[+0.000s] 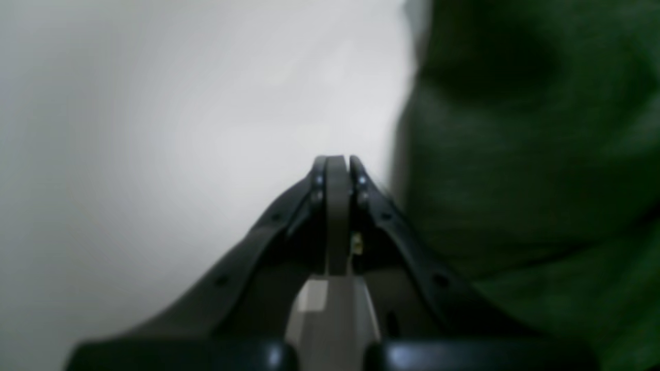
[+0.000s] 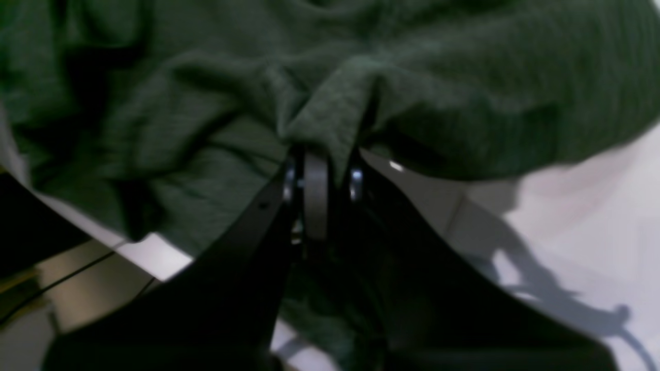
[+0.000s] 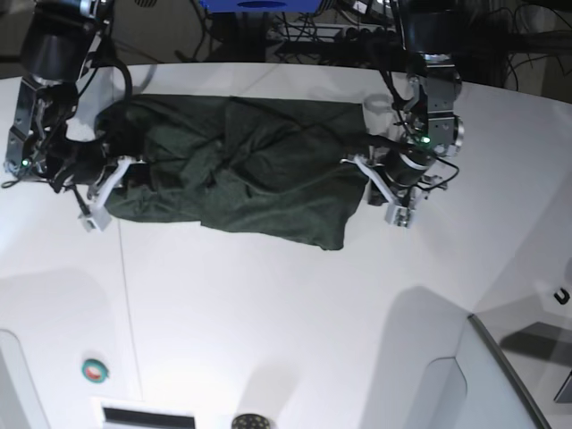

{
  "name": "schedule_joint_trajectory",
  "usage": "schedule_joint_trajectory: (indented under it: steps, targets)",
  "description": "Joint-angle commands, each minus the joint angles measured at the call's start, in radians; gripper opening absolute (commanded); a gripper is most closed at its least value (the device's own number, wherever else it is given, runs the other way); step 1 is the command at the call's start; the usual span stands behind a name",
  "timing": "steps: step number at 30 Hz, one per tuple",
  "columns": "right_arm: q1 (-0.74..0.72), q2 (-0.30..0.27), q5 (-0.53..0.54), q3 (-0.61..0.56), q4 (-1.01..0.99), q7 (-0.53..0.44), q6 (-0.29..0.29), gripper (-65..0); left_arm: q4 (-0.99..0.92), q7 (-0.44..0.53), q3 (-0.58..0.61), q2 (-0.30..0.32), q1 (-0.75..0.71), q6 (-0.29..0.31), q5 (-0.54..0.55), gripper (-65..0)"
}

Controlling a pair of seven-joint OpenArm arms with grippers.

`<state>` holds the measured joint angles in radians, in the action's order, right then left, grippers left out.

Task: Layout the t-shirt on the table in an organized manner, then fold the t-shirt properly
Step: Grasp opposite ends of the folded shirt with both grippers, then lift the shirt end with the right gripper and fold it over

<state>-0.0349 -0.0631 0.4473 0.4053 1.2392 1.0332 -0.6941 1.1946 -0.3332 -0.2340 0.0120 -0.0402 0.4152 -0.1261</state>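
The dark green t-shirt [image 3: 241, 170] lies wrinkled and spread sideways across the far half of the white table [image 3: 286, 313]. My right gripper [image 2: 319, 154] is shut on a bunched fold at the shirt's edge [image 2: 340, 113]; in the base view it sits at the shirt's left end [image 3: 112, 183]. My left gripper [image 1: 337, 165] is shut with nothing between its fingers, over bare table, with the shirt [image 1: 526, 154] just to its right. In the base view it sits at the shirt's right edge [image 3: 371, 183].
A thin dark seam line [image 3: 125, 295] runs down the table's left part. A small green round button [image 3: 94, 369] sits near the front left. Cables and a blue object [image 3: 259, 4] lie behind the table. The table edge [image 2: 154, 257] shows below the right gripper.
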Motion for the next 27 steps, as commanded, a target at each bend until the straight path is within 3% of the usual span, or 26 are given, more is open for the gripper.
schedule_joint_trajectory:
  steps: [1, 5, 12, 18, 22, 27]
  targets:
    - [-0.007, 0.004, 0.023, -0.003, 0.063, 0.005, -0.004, -64.4, 0.018, -0.004, 0.003, -0.019, 0.004, 0.006, -0.004, -65.0]
    - [0.036, 0.032, 0.025, -0.111, 0.281, 0.071, 0.003, -64.4, 0.058, -0.011, 0.005, -0.040, 0.004, 0.006, -0.004, -65.0]
    - [0.109, 0.095, 0.028, -0.345, 0.540, 0.089, 0.241, -64.4, 0.080, -0.011, 0.037, -0.054, -0.003, 0.007, 0.004, -65.0]
    - [0.109, 0.148, 0.028, -0.517, 0.546, 0.080, 0.420, -64.4, 0.117, -0.011, 0.081, -0.037, -0.048, 0.007, 0.006, -65.0]
    - [0.094, 0.174, 0.025, -0.590, 0.509, 0.069, 0.479, -64.4, 0.150, -0.011, 0.080, -0.031, -0.063, 0.007, 0.006, -65.0]
    - [0.054, 0.174, 0.026, -0.734, 0.345, -0.054, 0.546, -64.4, 0.198, -0.011, 0.072, -0.030, -0.102, 0.007, 0.006, -65.0]
